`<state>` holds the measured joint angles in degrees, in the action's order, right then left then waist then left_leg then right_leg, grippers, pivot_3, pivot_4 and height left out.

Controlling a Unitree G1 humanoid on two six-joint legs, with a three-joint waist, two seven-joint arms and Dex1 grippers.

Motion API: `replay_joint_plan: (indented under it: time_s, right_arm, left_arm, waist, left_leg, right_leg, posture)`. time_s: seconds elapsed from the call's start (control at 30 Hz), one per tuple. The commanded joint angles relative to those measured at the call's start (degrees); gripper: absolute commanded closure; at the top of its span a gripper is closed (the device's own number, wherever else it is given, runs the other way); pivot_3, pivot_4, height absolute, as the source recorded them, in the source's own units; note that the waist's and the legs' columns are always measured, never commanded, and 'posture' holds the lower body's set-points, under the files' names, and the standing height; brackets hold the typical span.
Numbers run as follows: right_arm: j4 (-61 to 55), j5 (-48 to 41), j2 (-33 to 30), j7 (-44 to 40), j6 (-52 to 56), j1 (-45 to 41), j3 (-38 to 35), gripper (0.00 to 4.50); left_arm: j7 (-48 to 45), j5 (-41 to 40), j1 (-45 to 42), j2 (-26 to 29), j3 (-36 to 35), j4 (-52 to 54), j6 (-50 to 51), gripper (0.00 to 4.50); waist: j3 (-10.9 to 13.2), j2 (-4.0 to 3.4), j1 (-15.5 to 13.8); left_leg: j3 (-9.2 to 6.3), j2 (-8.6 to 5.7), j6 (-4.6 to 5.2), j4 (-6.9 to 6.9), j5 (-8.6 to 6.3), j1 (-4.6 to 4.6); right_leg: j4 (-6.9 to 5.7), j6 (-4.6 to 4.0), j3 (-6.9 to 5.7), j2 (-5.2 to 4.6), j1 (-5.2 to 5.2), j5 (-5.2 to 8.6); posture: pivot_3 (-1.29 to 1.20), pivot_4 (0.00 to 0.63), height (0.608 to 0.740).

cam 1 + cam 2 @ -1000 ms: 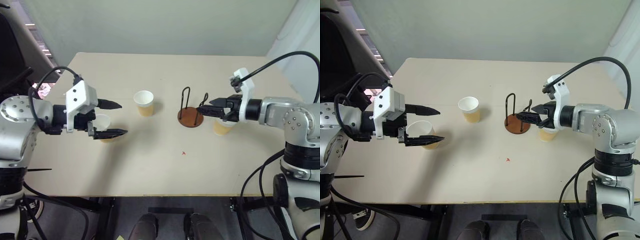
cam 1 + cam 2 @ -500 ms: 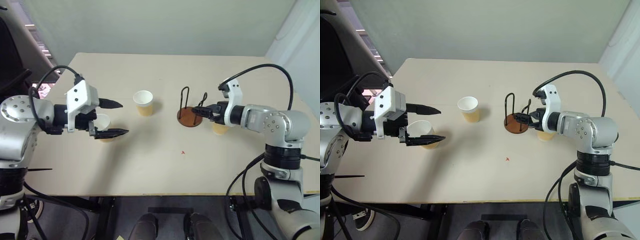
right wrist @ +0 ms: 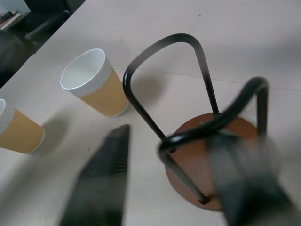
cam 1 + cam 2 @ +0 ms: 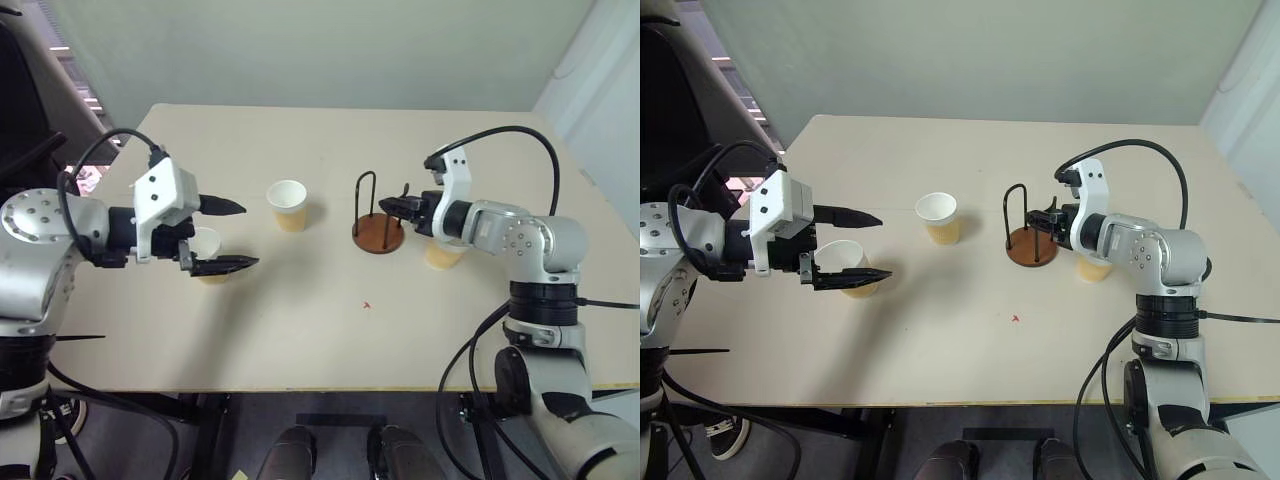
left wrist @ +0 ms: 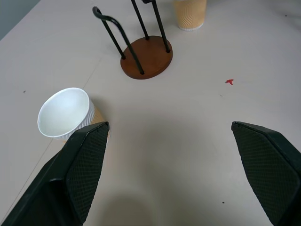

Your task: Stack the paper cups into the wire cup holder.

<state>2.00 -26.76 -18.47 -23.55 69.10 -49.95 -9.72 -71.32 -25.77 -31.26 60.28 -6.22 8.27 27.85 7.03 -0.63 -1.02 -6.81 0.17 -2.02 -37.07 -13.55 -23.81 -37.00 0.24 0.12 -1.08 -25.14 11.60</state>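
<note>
the right end effector (image 4: 1048, 222) has pushed in from the worktop's right side over the last second and now sits at the near wire loop of the wire cup holder (image 4: 379, 236). its fingers were spread wide a moment ago and are now narrowing around that loop; the right wrist view shows the wire running between the two fingers, but whether they have actually clamped it i cannot tell. the holder itself looks nudged slightly toward the worktop's left, its disc base flat on the surface near the middle.

the left end effector (image 4: 222, 236) has not moved: it hangs over the left part of the worktop, released, fingers fully apart, with one paper cup (image 4: 206, 245) standing upright just behind and between its fingers, not gripped. a second paper cup (image 4: 289, 205) stands upright between that one and the holder, and a third paper cup (image 4: 443, 255) stands just right of the holder, partly behind the right wrist.

none of the cups is in the holder yet. the closing on the wire reads as steadying or repositioning the holder so that a cup can be dropped over it, rather than a cup pick.
</note>
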Motion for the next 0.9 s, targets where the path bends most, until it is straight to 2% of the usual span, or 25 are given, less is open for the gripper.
replay_joint_plan:
  time_s: [0.03,0.1,0.13,0.37,0.6,0.73,0.9]
  right_arm:
    - [-2.94,-1.13,-1.08,-0.58,0.16,-0.51,0.60,3.64]
    - [-4.17,-1.90,-1.87,-1.40,1.23,0.03,1.00,4.34]
    - [-4.89,-2.53,-2.40,-2.02,1.99,0.27,1.14,4.47]
    - [-11.01,-8.48,-8.87,-8.07,7.97,3.95,1.44,4.47]
    - [-24.35,-19.26,-9.95,-10.90,16.68,11.72,-3.18,4.47]
    - [-31.12,-23.78,-11.44,-13.04,15.24,18.67,-3.95,4.47]
    - [-34.61,-24.86,-14.41,-14.95,10.68,22.64,-1.53,4.47]
  left_arm:
    - [-0.94,-0.03,-1.94,0.92,-0.24,0.14,-0.74,0.00]
    - [-1.72,-0.05,-2.82,0.72,0.50,-0.11,-0.97,0.00]
    - [-2.19,-0.08,-3.35,0.63,0.88,-0.30,-1.04,0.00]
    - [-4.37,0.93,-6.57,-0.16,3.36,-2.78,-2.47,0.00]
    - [-6.95,0.41,-6.90,-0.54,4.67,-2.26,-2.57,0.00]
    - [-9.53,-0.74,-6.76,-0.96,5.56,-1.33,-2.08,0.00]
    - [-11.57,-2.73,-8.00,-1.94,6.13,-1.09,-0.64,0.00]
  waist:
    - [0.00,0.00,-0.03]
    - [0.00,0.00,-0.04]
    - [0.00,0.00,-0.05]
    - [0.00,0.00,-0.36]
    - [-0.01,0.02,-0.34]
    - [-0.02,0.03,-0.36]
    - [-0.04,0.06,-0.33]
  left_leg:
    - [0.00,0.00,-0.06,0.00,0.03,-0.02]
    - [0.00,0.00,-0.13,0.00,0.06,-0.03]
    - [0.00,0.00,-0.15,0.00,0.06,-0.04]
    - [-0.02,-0.01,-0.24,-0.01,0.11,-0.14]
    - [-0.02,0.00,-0.26,-0.01,0.14,-0.12]
    - [-0.01,-0.01,-0.23,-0.03,0.17,-0.16]
    - [-0.02,-0.01,-0.13,-0.05,0.27,-0.15]
  right_leg:
    - [0.00,0.00,0.00,0.00,-0.02,0.00]
    - [0.01,0.01,0.00,0.00,-0.03,0.00]
    - [0.01,0.01,0.00,0.00,-0.03,0.00]
    - [0.07,0.05,-0.02,0.00,-0.06,-0.03]
    - [0.04,0.06,-0.02,0.01,-0.06,-0.03]
    - [0.08,0.09,-0.01,0.02,-0.05,-0.03]
    - [0.04,0.15,0.01,0.01,-0.01,-0.13]
  posture:
    - [0.00,0.150,0.740]
    - [0.00,0.150,0.740]
    - [0.00,0.150,0.740]
    - [0.00,0.150,0.740]
    - [0.00,0.150,0.740]
    - [0.00,0.150,0.740]
    - [0.00,0.150,0.740]
